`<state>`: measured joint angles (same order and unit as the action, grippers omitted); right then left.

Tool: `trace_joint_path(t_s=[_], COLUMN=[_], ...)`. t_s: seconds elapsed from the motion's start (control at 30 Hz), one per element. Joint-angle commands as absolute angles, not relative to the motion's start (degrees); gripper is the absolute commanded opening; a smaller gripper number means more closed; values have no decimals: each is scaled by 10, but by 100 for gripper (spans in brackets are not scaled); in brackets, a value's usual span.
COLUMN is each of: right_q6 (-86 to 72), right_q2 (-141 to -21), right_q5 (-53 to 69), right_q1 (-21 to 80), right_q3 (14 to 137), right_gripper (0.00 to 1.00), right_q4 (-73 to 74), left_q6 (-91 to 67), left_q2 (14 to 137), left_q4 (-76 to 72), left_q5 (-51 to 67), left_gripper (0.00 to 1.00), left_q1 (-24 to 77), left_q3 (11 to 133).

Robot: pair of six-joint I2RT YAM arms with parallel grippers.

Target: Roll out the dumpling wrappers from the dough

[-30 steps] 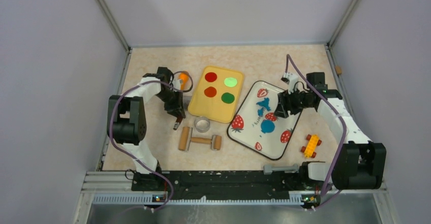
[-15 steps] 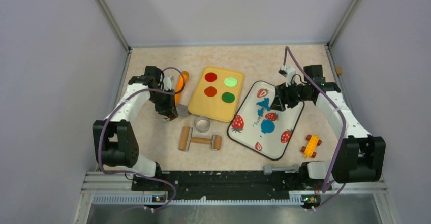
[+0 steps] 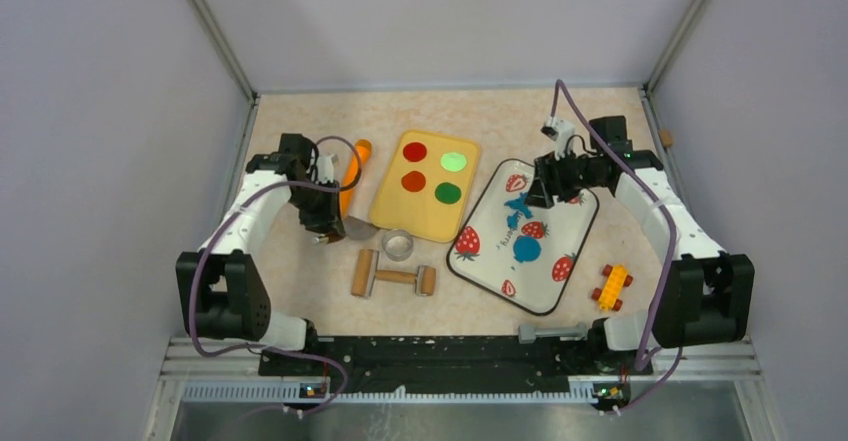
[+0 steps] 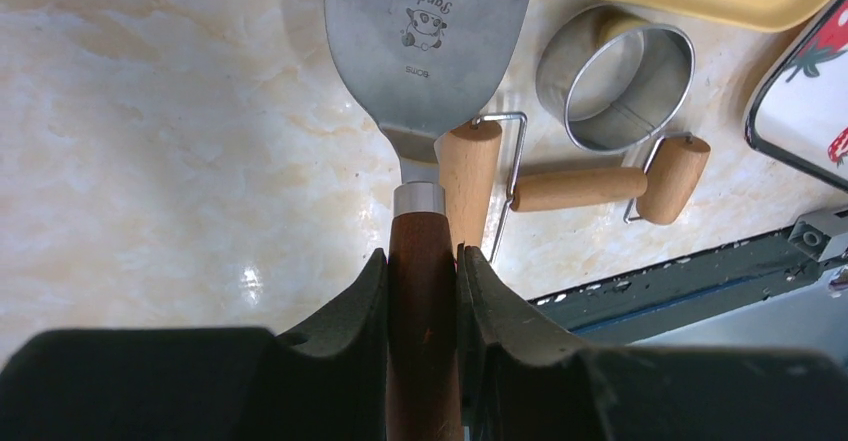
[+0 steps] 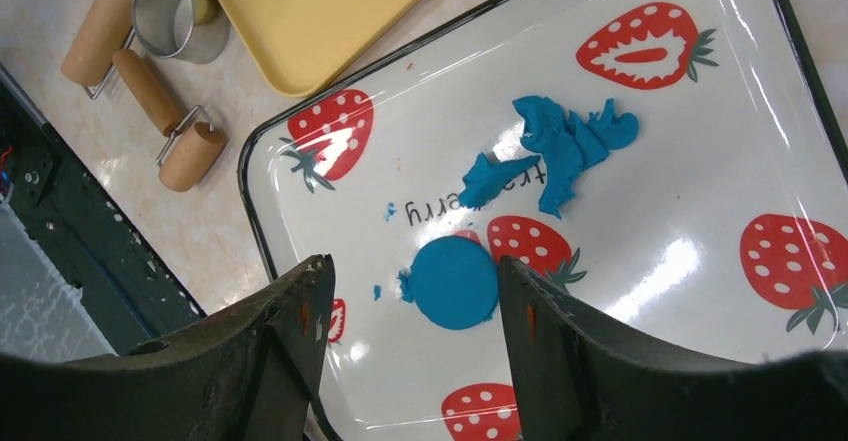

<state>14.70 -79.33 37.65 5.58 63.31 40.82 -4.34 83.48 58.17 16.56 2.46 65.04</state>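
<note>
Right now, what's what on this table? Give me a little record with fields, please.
Left fingers: clamped on a spatula, by its wooden handle
Right fingers: open, empty, hovering over the strawberry tray
Finished wrapper: one round blue disc on that tray
Leftover dough: ragged blue scraps on the same tray, apart from the disc
Yellow tray: two red discs, two green discs
Idle tools: roller, ring cutter
</note>
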Motion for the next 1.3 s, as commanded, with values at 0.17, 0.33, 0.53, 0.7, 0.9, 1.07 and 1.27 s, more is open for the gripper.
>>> trace_joint_path(t_s=[0.17,0.33,0.53,0.7,0.9,1.07,1.27], right_q6=[112,62,-130,-96,-83,-48,-17], right_q2=[-783,-788,-829,-871,-854,-822,-787], right_q5=[399,410,386,396,411,412,401], right_q1=[81,87,101,129,128,129,129], right_q3=[657,660,703,755,721,674,636], right_gripper=[63,64,74,75,75,75,75], right_q4=[387,371,278,277,264,272,282], left_q6=[-5,15,-34,118,286,324,324], left_q2=[768,761,729,769,938,965,1012], left_q4=[667,677,546,518,673,683,629], left_q5=[161,212,298,315,184,275,354], left_gripper=[0,0,0,24,52,60,61], left_q1=[22,22,28,30,9,-19,-19], left_q3=[708,748,723,720,846,805,783])
